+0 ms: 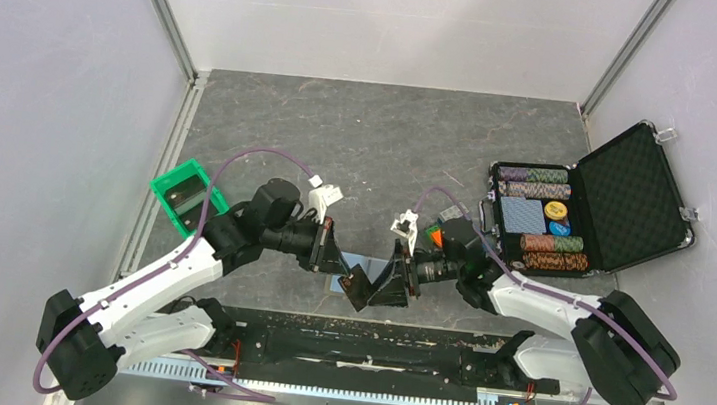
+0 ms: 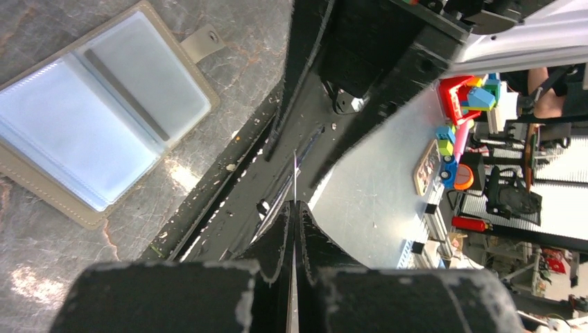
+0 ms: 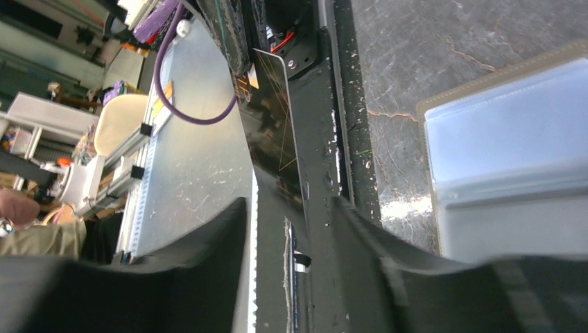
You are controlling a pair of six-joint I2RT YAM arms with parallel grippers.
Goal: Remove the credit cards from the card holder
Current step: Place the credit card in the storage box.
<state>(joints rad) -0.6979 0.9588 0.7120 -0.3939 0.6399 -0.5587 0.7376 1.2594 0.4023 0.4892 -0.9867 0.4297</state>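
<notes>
The card holder (image 2: pixel 90 118) lies open on the table, taupe rim around pale-blue clear pockets; it also shows in the right wrist view (image 3: pixel 513 173) and, mostly hidden under the grippers, in the top view (image 1: pixel 340 266). My left gripper (image 2: pixel 294 205) is shut on a thin dark credit card (image 2: pixel 294 177), seen edge-on, held over the table's near edge beside the holder. In the top view the left gripper (image 1: pixel 345 277) meets my right gripper (image 1: pixel 380 293) there. My right gripper (image 3: pixel 291 205) is open, and the dark card (image 3: pixel 274 132) stands in the gap ahead of its jaws.
A green bin (image 1: pixel 182 194) stands at the left. An open black poker-chip case (image 1: pixel 627 191) with chips and a blue card deck (image 1: pixel 522 216) stands at the right. A black rail (image 1: pixel 370 345) runs along the near edge below the grippers.
</notes>
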